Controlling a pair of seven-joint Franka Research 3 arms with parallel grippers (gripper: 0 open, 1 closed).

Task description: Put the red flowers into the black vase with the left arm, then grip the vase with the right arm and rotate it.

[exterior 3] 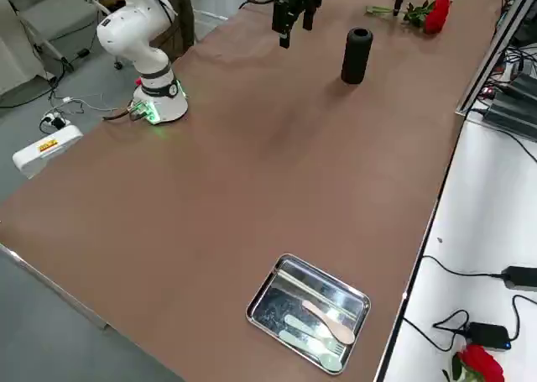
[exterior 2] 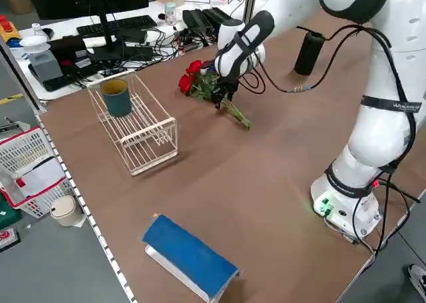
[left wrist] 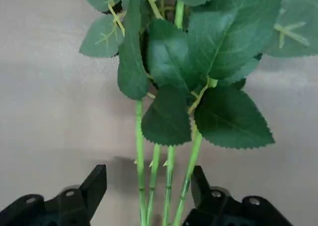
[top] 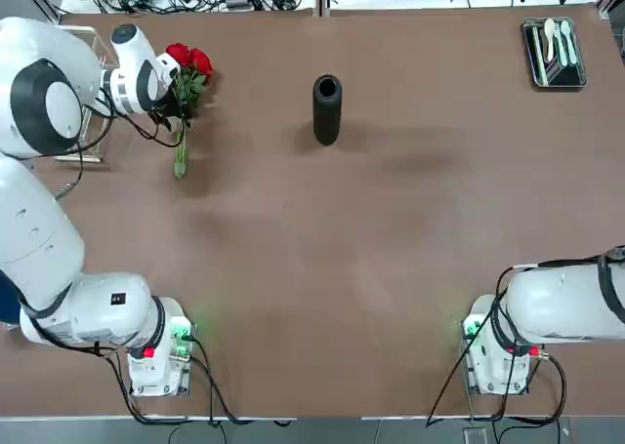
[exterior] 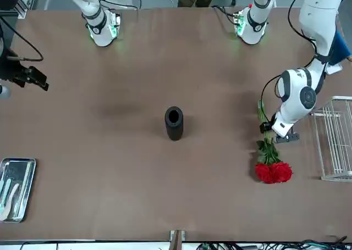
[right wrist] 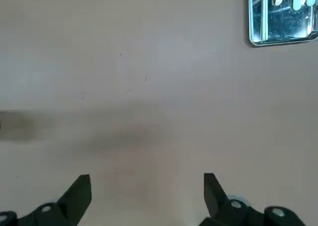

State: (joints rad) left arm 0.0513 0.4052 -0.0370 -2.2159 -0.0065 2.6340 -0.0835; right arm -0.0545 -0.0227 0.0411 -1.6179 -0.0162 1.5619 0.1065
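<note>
The red flowers (top: 187,61) lie flat on the desk (top: 322,268) at its far left, blooms toward the far edge, long thin stems running back toward the robot's side. The bunch's long axis therefore runs near-to-far, roughly in line with the left arm's reach.

The left pincer (left wrist: 149,196) stands over the stems just below the leaves. In the left wrist view one finger (left wrist: 94,186) shows on each side of the stem bundle with gaps visible between pads and stems; the jaws straddle the stems but are not yet clenched on them. Judgement: the closing axis lies across the stems, which suits a pinch at this point.

The black vase (top: 327,108) stands upright near the far middle of the desk, well apart from the flowers and to their right, mouth up and empty. The carry will run rightward, and the stems must be turned to point down before entry.

The right pincer (right wrist: 147,196) hangs released above bare desk on the right side, well clear of the vase; it is parked.

A wire rack (exterior 2: 136,126) holding a dark green cup (exterior 2: 117,96) sits just left of the flowers. A metal tray (top: 554,53) lies at the far right corner.
</note>
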